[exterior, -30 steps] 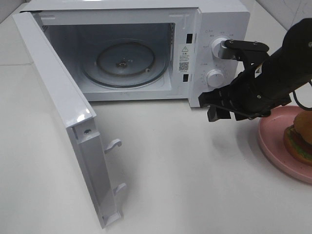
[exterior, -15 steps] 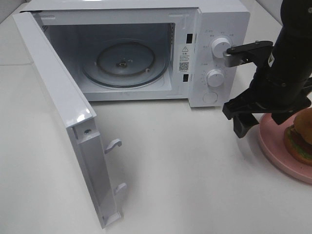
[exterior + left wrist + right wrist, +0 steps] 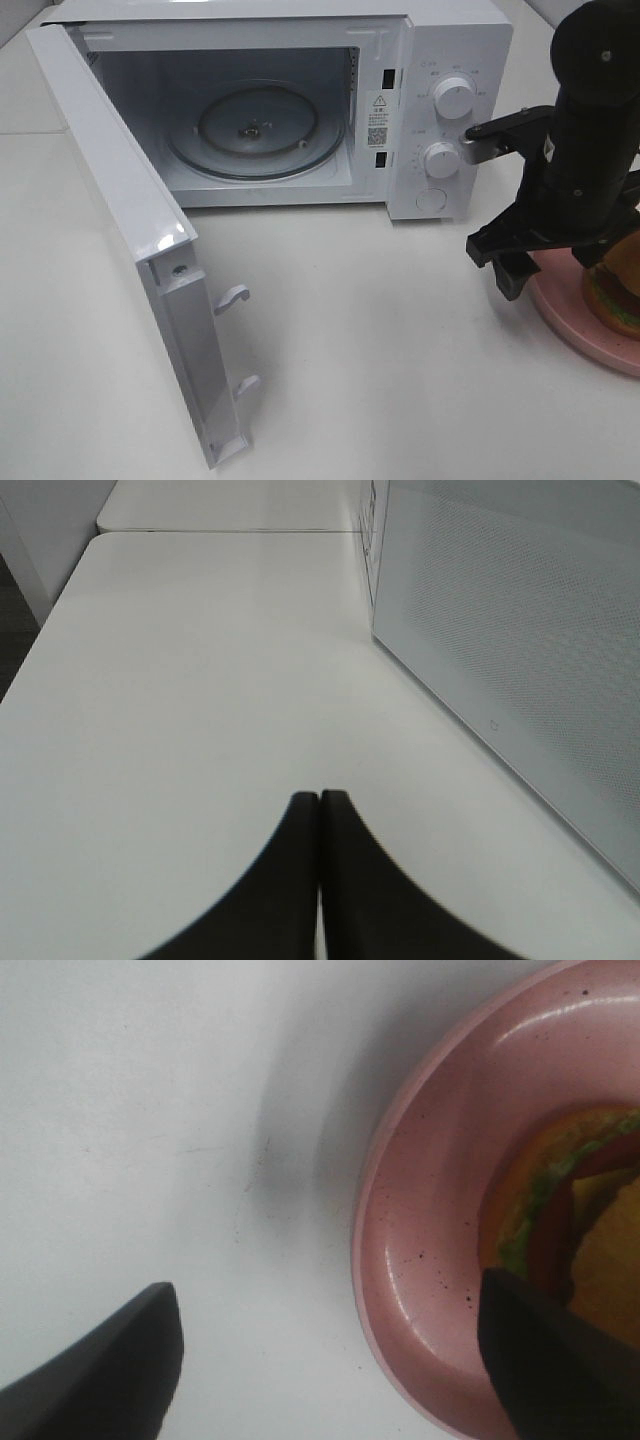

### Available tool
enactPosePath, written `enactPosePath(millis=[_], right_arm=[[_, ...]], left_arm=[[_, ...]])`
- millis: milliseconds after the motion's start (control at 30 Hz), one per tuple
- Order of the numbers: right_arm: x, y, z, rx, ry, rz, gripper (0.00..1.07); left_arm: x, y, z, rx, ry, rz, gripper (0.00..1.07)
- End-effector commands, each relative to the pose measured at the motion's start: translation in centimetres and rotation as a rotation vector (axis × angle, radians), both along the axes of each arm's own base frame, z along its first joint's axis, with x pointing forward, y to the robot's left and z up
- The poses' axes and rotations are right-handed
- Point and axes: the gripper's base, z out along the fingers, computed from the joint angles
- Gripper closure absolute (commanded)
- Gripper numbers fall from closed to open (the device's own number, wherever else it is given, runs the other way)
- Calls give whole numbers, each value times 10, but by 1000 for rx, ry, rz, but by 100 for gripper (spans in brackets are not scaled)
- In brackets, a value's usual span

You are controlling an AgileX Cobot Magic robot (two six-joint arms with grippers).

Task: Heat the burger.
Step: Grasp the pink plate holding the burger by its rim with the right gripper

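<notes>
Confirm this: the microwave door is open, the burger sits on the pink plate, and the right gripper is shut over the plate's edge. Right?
Not quite. The right gripper is open, not shut: the right wrist view shows its fingers spread wide, straddling the rim of the pink plate. The microwave door is open and the burger is on the plate.

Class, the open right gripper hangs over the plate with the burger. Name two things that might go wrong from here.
The right gripper straddles the plate rim, not the burger; lowering here may strike the rim and tip the plate. A grip off the burger's centre might shear its layers apart.
</notes>
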Motion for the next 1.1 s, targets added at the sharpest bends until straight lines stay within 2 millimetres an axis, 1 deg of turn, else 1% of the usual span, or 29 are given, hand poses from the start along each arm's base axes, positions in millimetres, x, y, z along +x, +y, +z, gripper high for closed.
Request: enactPosePath(millis=[33, 67, 167, 233, 333, 400, 433, 500, 600, 667, 767, 800, 833, 867, 933, 967, 1000, 1033, 1067, 1100], right_arm=[[6, 1, -15, -19, 20, 8, 31], [7, 1, -21, -34, 33, 13, 31], [8, 1, -26, -42, 43, 14, 31], [12, 1, -40, -76, 60, 41, 31], [14, 1, -44, -80, 58, 50, 31], [18, 4, -58, -73, 56, 67, 31], [18, 4, -58, -73, 56, 67, 31], [18, 4, -67, -80, 77, 76, 32], [18, 4, -69, -85, 86, 86, 32], [18, 4, -80, -97, 117, 106, 37], [18, 4, -83, -98, 126, 112, 40], [18, 4, -83, -98, 128, 113, 42], [18, 4, -84, -97, 130, 113, 46], [18, 4, -84, -97, 130, 113, 46], [18, 4, -84, -95, 126, 114, 57], [18, 4, -84, -95, 126, 114, 57], [18, 4, -84, -95, 126, 114, 69], [18, 4, -84, -95, 126, 114, 69], [18, 4, -84, -95, 125, 111, 83], [18, 4, -84, -95, 125, 111, 88]], left_arm=[[-3, 0, 0, -5, -27, -6, 106], [-3, 0, 0, -5, -27, -6, 106], [-3, 0, 0, -5, -27, -6, 106], [-3, 0, 0, -5, -27, -6, 106], [-3, 0, 0, -5, -27, -6, 106], [-3, 0, 0, -5, -27, -6, 106], [-3, 0, 0, -5, -27, -6, 106], [-3, 0, 0, -5, -27, -6, 106], [-3, 0, 0, -5, -27, -6, 106], [-3, 0, 0, -5, -27, -6, 106], [-3, 0, 0, -5, -27, -6, 106], [-3, 0, 0, -5, -27, -6, 106], [-3, 0, 0, -5, -27, -6, 106], [-3, 0, 0, -5, -27, -6, 106], [-3, 0, 0, -5, -27, -6, 106], [-3, 0, 0, -5, -27, -6, 106], [-3, 0, 0, -5, -27, -6, 106], [-3, 0, 0, -5, -27, -6, 106], [-3, 0, 0, -5, -27, -6, 106], [-3, 0, 0, -5, -27, -6, 106]])
